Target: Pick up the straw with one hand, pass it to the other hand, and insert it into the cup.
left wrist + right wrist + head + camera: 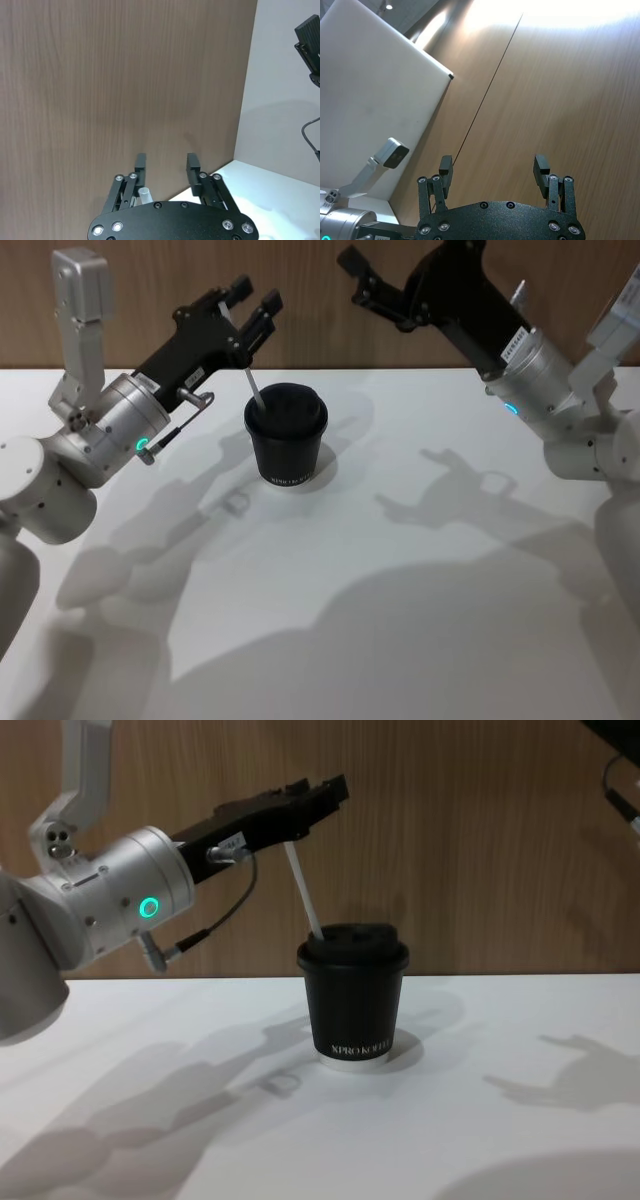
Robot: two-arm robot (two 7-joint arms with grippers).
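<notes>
I see the white worktop (400,620) as the largest thing, with the wooden wall behind it. My right arm is lifted away at the back right, and its black two-finger hand with the blue-lit ring (352,275) has the fingers wide apart and holds nothing; I judge it is parked there to give room. My left arm reaches from the left, and its black two-finger hand with the green-lit ring (248,308) is above and just behind the small black paper cup with the domed lid (285,435), which stands near the middle of the worktop. In the left wrist view the fingers look apart, with the thin translucent-white plastic straw (303,890) against one finger, so I think the grip is loose or released. The straw leans, its lower end at the lid's left edge, probably already in the opening. I believe it leans because the hand came from the side.
</notes>
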